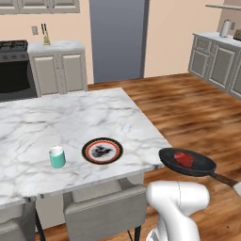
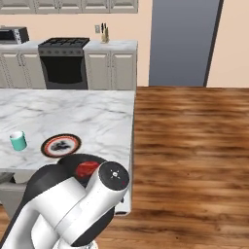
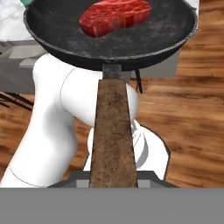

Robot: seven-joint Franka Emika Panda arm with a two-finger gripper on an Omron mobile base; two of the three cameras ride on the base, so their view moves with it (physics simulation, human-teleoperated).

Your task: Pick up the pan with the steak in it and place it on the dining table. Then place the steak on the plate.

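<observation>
Hand view: pan (image 3: 109, 39) held by its handle, short of the table.

In the left base view the pan (image 1: 188, 162) hangs at lower right over the wood floor, just off the table (image 1: 70, 117) corner; the plate (image 1: 102, 150) lies to its left on the marble, a teal cup (image 1: 57, 157) further left. The coming move runs leftward in that frame. In the hand view the handle (image 3: 113, 131) runs from the bottom up to the pan, and the steak (image 3: 114, 16) sits in it at top centre. The gripper (image 3: 113, 181) is closed on the handle's end; its tips are hidden.
</observation>
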